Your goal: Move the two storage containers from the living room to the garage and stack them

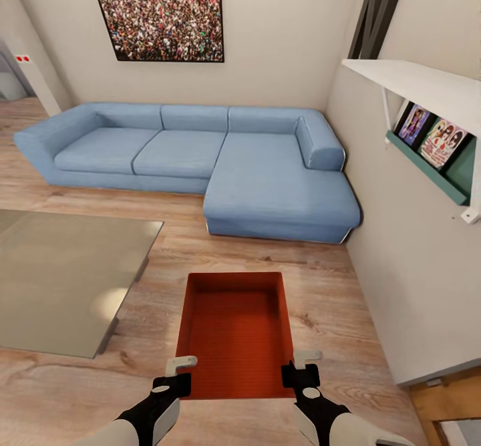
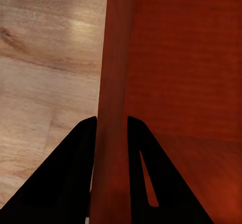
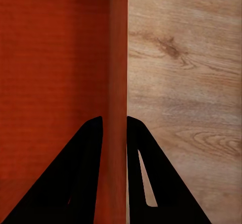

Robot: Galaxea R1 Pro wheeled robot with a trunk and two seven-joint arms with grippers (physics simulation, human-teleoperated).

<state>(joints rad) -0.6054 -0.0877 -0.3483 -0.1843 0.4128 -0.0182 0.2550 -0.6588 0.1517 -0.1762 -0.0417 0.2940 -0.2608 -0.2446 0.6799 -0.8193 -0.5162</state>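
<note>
A red-orange storage container [image 1: 235,329] sits between the two arms, over the light wood plank floor [image 1: 321,279], just in front of the blue sofa [image 1: 200,158] and beside a grey low table [image 1: 63,279]. The left gripper [image 2: 112,133] pinches the box's left wall, one finger inside and one outside. The right gripper [image 3: 115,133] pinches the right wall the same way.
</note>
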